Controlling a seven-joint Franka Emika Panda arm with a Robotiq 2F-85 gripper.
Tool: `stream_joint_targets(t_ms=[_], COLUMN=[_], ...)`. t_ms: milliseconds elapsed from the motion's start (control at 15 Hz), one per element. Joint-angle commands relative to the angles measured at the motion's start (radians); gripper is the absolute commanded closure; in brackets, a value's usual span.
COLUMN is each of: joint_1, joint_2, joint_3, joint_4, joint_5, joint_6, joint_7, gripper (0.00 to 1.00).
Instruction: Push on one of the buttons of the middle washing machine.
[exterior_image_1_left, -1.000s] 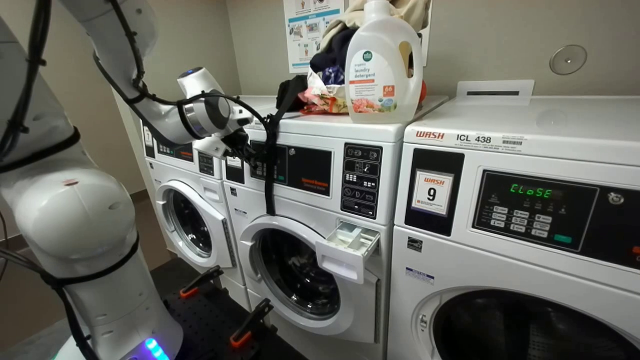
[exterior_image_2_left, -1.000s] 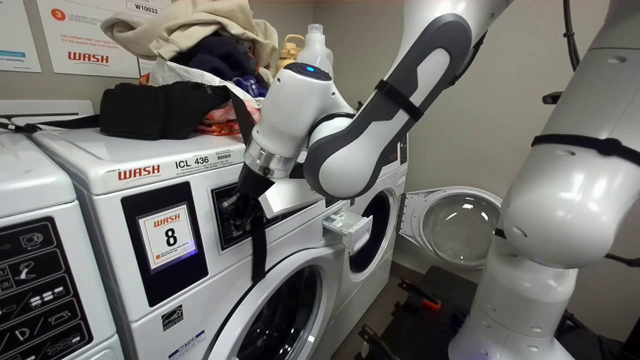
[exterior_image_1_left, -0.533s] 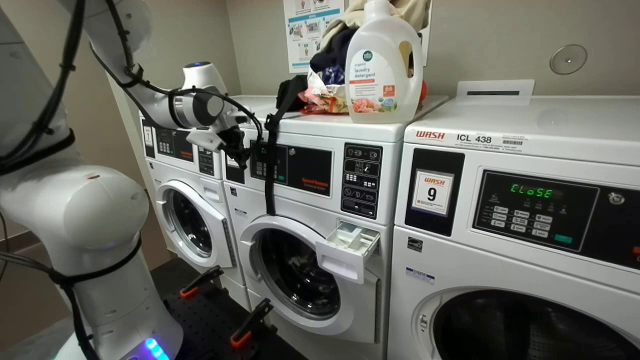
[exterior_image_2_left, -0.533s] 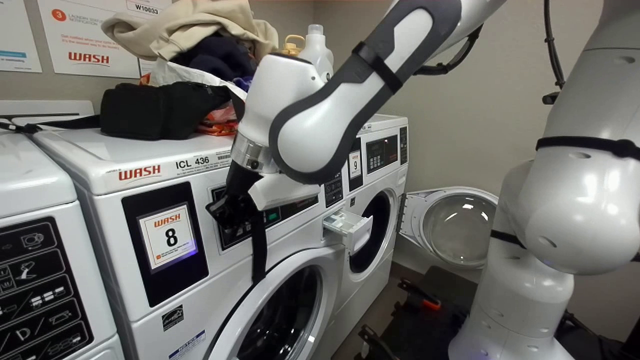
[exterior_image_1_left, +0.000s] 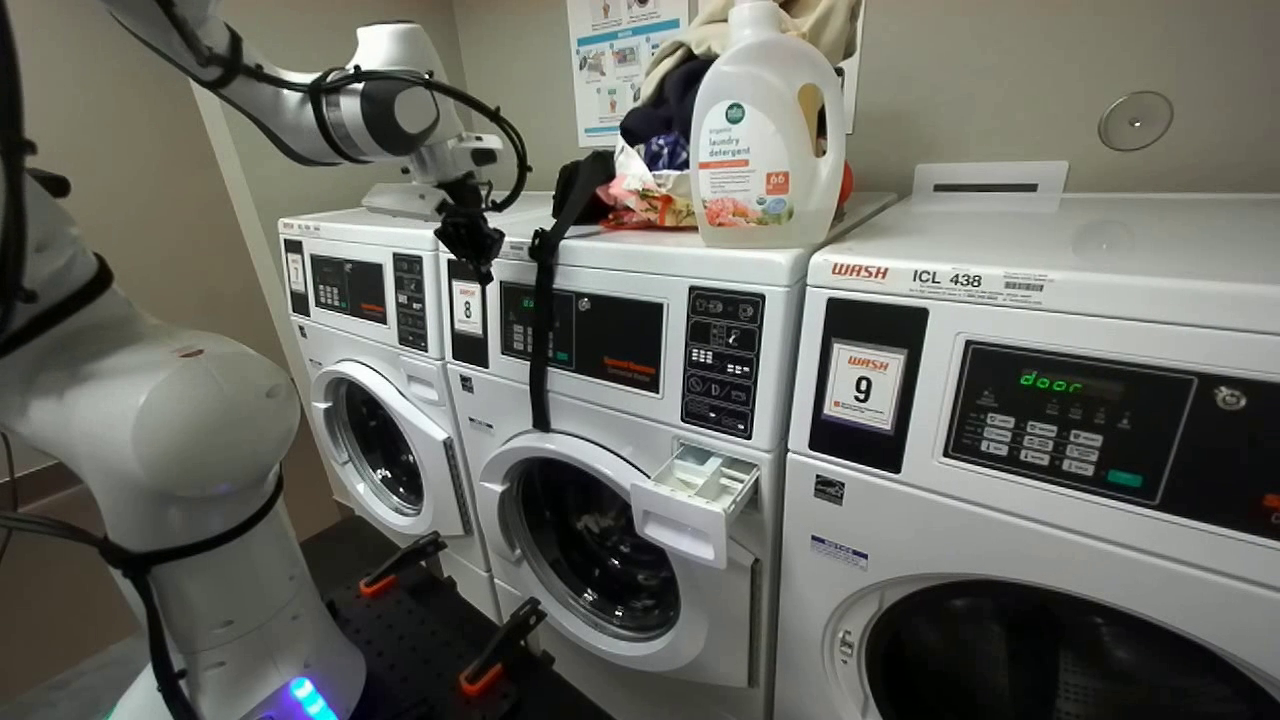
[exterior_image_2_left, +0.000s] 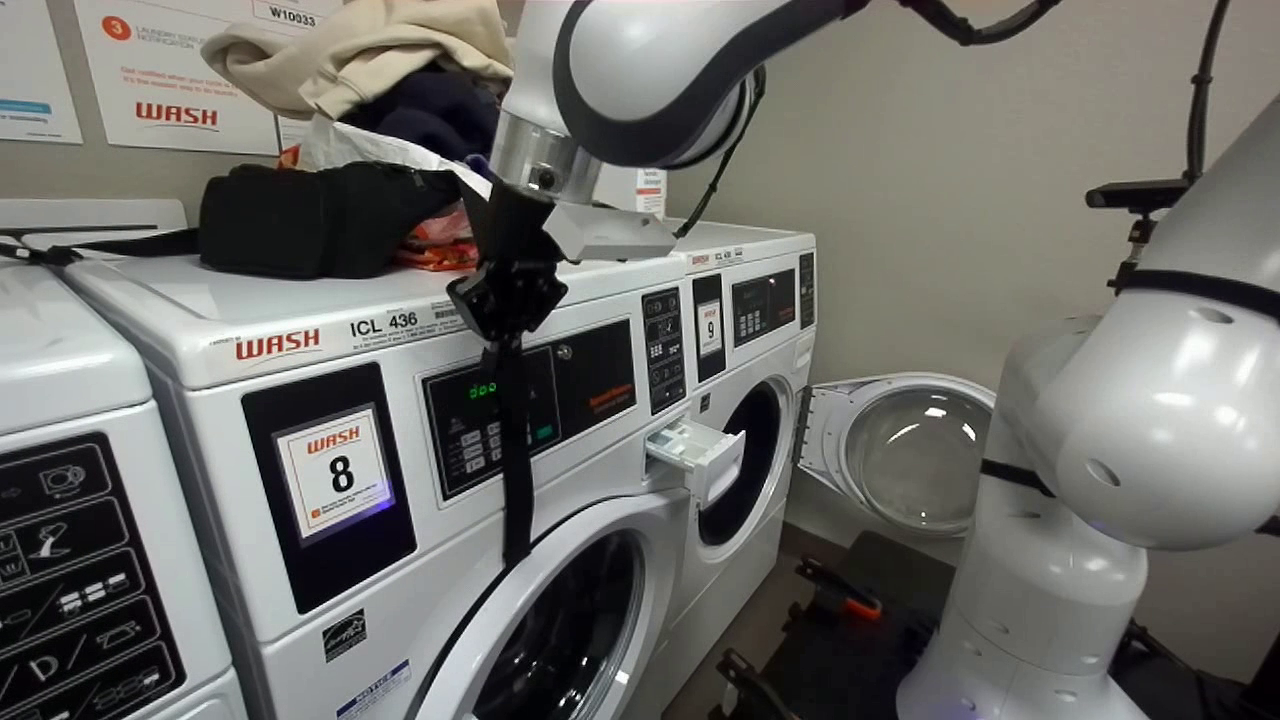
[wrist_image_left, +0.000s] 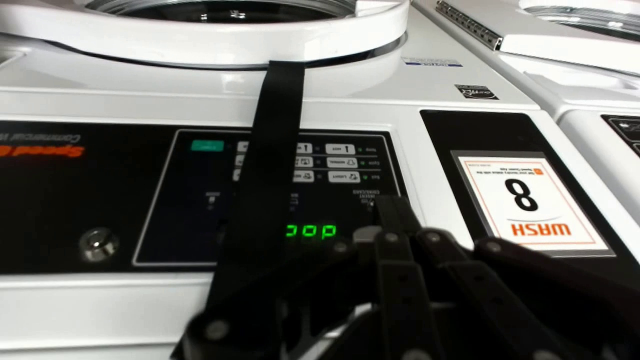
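The claw (exterior_image_1_left: 484, 268) hung above the buttons (wrist_image_left: 342, 162) of the middle washing machine (exterior_image_1_left: 640, 420), apart from them.

The machine stood between its neighbours (exterior_image_1_left: 960, 520), its wide, smooth black panel (exterior_image_2_left: 590, 375) running crosswise below the claw; a press would likely have needed a drop, then a push inward. The claw's fingers (wrist_image_left: 395, 214) looked drawn together, with nothing between them. The buttons were small pale rectangles in rows, partly hidden by a flat black strap (wrist_image_left: 275, 115) that hung down to the round glass door (exterior_image_1_left: 600, 550). The casing (exterior_image_2_left: 440, 560) was glossy white metal, by its look.
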Motion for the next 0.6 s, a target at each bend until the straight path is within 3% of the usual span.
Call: stream_joint_targets(t_ms=[0,533], joint_1=[0.019,0.016], joint_2=[-0.054,-0.067], joint_3=[-0.035,-0.046], joint_4=[0.020,0.022], joint_5=[0.054,0.082], joint_6=[-0.111,-0.164], joint_7=[-0.083,-0.115], gripper=[1.00,1.00])
